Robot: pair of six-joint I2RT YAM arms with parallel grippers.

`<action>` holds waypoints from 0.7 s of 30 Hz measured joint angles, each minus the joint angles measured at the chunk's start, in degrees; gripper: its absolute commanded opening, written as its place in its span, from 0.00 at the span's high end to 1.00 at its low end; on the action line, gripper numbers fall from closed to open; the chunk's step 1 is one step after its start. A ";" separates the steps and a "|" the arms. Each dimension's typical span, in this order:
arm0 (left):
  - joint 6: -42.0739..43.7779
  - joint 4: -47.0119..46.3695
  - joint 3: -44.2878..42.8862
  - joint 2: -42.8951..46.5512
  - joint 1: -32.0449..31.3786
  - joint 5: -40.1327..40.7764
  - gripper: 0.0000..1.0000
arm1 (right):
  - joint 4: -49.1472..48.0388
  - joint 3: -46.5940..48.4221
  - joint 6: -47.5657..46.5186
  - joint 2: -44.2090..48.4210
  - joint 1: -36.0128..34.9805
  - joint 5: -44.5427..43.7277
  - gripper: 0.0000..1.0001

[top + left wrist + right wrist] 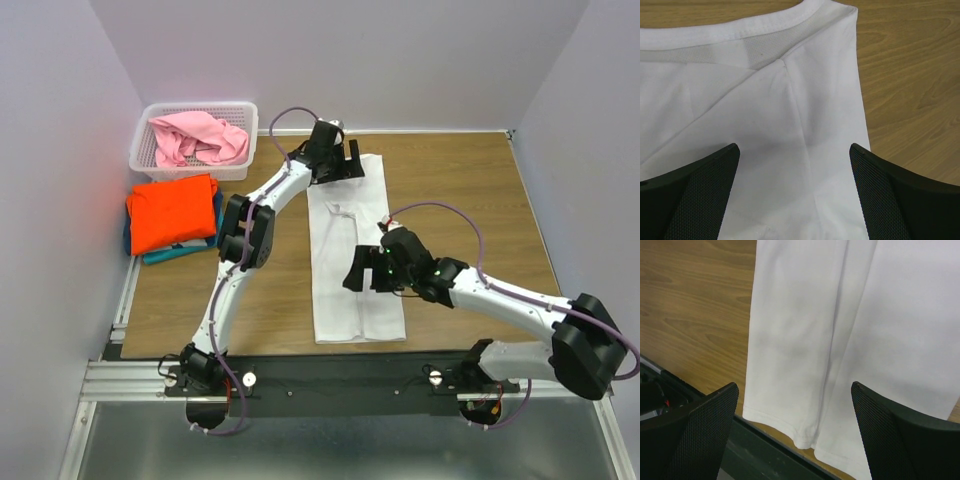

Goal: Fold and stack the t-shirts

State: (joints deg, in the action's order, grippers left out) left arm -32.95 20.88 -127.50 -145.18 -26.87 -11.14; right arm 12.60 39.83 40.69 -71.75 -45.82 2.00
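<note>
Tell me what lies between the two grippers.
Only the white shirt, folded into a long strip on the table: the left gripper is over its collar end, the right gripper nearer its hem. The top view shows it.

Bright, diffuse light, apparently from overhead; soft shadows fall on the wooden surface (470,180). Wrist views: white t-shirt (790,125) sharp, folds faintly shaded.

White t-shirt (335,290) lies as a long folded strip on my table (470,200). Left gripper (343,168) hangs over its far end, right gripper (366,272) over the near half, both spread wide. Far left, orange t-shirt (172,212) sits on the teal t-shirt (175,252), and the pink t-shirt (200,138) is in the basket (143,152).
</note>
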 measured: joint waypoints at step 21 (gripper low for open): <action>-0.92 -15.08 60.17 69.59 -12.37 20.63 0.02 | 6.38 -4.11 4.61 19.56 0.02 -17.42 0.00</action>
State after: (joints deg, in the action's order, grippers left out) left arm -33.87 5.80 -67.33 -75.59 -39.24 9.50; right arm 18.98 35.73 45.30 -52.18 -45.80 -15.42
